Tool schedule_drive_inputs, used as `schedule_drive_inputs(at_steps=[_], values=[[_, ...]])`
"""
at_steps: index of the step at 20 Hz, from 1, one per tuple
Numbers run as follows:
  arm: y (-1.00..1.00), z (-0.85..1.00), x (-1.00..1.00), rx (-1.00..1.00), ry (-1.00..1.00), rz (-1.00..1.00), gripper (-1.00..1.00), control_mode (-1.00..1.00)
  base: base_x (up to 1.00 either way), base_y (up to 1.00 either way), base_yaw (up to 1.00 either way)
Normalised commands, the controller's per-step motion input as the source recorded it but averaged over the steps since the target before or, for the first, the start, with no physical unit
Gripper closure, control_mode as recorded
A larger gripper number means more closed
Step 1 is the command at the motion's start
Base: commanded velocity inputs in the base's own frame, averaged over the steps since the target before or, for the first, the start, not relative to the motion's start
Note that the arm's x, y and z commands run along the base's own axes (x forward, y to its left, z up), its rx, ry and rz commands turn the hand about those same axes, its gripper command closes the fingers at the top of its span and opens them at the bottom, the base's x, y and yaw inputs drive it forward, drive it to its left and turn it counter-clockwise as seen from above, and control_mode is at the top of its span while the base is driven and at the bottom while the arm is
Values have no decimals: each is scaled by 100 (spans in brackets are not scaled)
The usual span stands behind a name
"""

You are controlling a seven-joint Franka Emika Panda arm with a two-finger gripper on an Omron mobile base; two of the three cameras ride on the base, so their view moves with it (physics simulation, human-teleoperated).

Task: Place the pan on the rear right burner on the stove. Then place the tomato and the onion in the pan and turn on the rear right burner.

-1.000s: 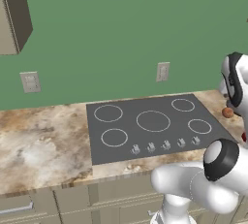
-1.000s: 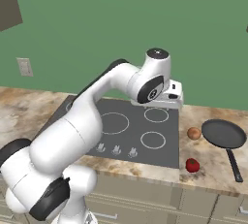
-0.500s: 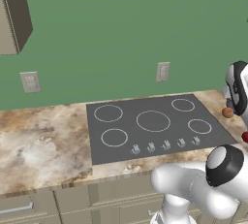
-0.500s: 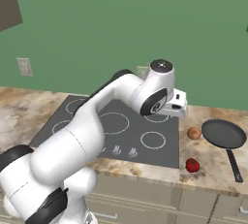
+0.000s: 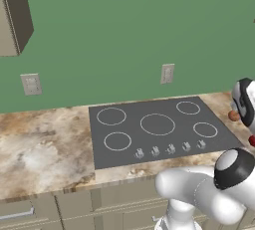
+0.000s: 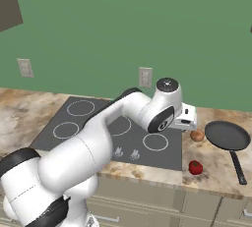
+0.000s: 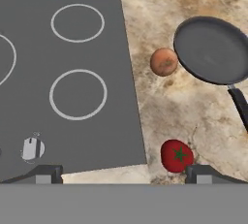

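Since a second ago we've swung the arm right, off the stove (image 7: pixel 72 87) toward the counter. Gripper (image 7: pixel 123 172) wide, holding nothing. Pan (image 7: pixel 213 49) on the counter right of the stove, onion (image 7: pixel 163 62) beside it, tomato (image 7: pixel 176 155) nearer. Pan pickup comes next.

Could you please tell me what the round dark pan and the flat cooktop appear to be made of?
The round dark grey pan looks like matte coated metal, with soft sheen inside its rim. The flat dark grey cooktop looks like smooth glass: even surface, printed white rings.
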Motion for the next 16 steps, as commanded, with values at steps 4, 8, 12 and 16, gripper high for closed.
schedule_drive_inputs(at_steps=[4, 8, 12, 16], values=[[-54, -25, 0, -2, 0, 0, -100, -100, 0, 0, 0], [-49, -9, 0, 0, 0, 0, -100, -100, 0, 0, 0], [-55, 0, 0, 0, 0, 0, -100, -100, 0, 0, 0], [-56, 0, 0, 0, 3, -2, -100, -100, 0, 0, 0]])
